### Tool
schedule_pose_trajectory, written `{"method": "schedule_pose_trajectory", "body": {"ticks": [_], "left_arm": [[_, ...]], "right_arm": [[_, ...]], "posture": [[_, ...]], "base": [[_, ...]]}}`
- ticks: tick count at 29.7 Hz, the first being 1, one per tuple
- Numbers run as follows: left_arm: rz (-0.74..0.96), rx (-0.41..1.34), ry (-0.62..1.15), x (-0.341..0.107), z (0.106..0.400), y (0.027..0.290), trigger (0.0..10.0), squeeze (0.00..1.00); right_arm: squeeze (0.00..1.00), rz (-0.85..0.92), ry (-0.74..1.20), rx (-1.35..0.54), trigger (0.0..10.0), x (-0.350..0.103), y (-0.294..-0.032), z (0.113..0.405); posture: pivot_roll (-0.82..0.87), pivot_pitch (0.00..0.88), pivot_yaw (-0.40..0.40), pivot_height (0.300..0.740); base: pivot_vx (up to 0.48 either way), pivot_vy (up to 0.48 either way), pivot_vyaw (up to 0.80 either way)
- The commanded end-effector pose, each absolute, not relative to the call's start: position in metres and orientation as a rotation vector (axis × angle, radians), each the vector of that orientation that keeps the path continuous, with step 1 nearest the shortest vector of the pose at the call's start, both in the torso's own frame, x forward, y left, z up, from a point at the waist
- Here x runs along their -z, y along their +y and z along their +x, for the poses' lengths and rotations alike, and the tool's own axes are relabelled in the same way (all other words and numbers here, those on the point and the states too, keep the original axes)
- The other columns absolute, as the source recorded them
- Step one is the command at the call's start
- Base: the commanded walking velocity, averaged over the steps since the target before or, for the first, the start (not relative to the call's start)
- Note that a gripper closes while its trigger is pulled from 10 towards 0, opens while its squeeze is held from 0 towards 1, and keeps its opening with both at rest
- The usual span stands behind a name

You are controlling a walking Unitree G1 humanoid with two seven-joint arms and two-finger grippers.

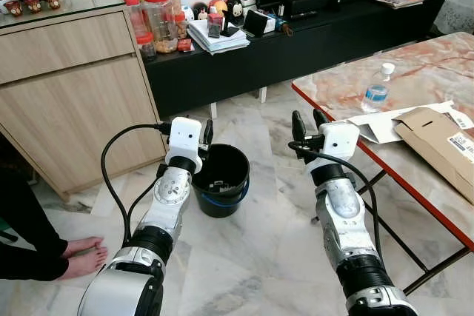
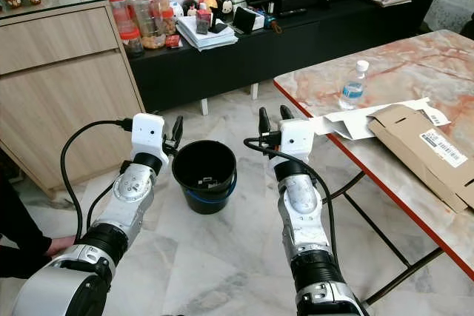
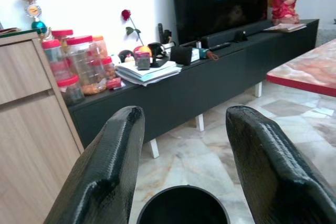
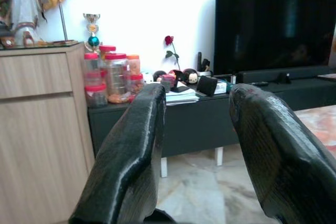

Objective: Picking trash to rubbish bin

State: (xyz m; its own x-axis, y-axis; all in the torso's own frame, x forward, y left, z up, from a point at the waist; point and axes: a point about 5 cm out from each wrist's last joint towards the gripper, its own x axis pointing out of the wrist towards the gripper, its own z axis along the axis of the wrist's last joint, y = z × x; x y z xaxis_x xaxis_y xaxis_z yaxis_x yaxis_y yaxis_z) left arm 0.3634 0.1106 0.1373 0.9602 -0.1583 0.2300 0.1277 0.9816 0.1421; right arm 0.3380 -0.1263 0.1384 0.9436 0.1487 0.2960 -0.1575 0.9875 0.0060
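A black rubbish bin [image 1: 221,179] stands on the marble floor between my two arms, with a few small scraps lying at its bottom [image 2: 207,180]. My left gripper [image 1: 207,134] hovers at the bin's left rim, open and holding nothing; its wrist view shows the bin's rim [image 3: 184,203] just below the fingers [image 3: 107,171]. My right gripper [image 1: 308,119] is raised to the right of the bin, near the table's corner, open and holding nothing. On the table lie a clear plastic bottle [image 1: 377,91], white paper [image 1: 385,125] and a flattened cardboard box [image 1: 437,142].
The marble table [image 1: 348,79] with a red edge and thin metal legs is on my right. A wooden cabinet [image 1: 67,86] is at the left, and a black TV console [image 1: 311,38] with jars and papers runs along the back. A person's bare feet [image 1: 85,254] rest at the lower left.
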Motion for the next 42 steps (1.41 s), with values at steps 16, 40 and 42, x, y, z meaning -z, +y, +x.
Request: {"method": "schedule_pose_trajectory", "body": {"ticks": [16,40,42], "left_arm": [[0.156,0.184,-0.3,-0.15,0.365,0.107,10.0,0.0],[0.128,0.216,-0.261,-0.14,0.36,0.092,10.0,0.0],[0.128,0.215,-0.259,-0.14,0.36,0.092,10.0,0.0]], "right_arm": [[0.0,0.013,-0.226,-0.122,10.0,-0.126,-0.124,0.338],[0.0,-0.008,-0.207,-0.019,10.0,-0.124,-0.139,0.337],[0.0,-0.009,-0.206,-0.02,10.0,-0.125,-0.139,0.338]], "posture": [[0.09,0.0,0.026,0.74],[0.06,0.0,0.01,0.74],[0.06,0.0,0.011,0.74]], "base": [[0.0,0.0,-0.45],[0.0,0.0,-0.6],[0.0,0.0,-0.8]]}}
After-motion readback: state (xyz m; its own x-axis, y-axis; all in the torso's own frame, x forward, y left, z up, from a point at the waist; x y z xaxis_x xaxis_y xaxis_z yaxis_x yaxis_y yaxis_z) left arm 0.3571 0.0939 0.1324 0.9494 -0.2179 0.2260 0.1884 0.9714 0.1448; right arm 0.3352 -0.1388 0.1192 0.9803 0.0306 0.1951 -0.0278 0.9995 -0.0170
